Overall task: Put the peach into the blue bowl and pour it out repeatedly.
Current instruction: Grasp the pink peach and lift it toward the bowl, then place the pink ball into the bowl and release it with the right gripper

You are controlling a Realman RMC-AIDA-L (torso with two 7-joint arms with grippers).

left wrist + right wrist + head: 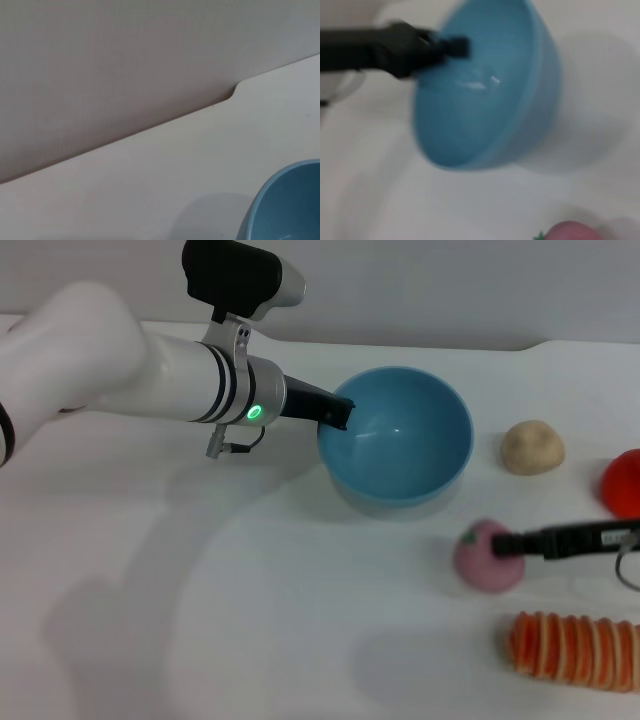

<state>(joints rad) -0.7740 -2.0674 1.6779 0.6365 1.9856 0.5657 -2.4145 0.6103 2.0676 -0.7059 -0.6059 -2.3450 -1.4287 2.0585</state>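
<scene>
The left end effector point(340, 414) is closed on the near-left rim of the light blue, round plastic bowl point(400, 435), which is seen tilted on the white table point(250, 600). The right end effector point(508, 544) is pressed against the small pink-mauve round peach point(484, 558), just in front of the bowl; its opening cannot be told. One beige lumpy ball point(532, 447), one red fruit point(624, 483) and one orange ribbed piece point(575, 648) are counted. No readable writing is seen.
</scene>
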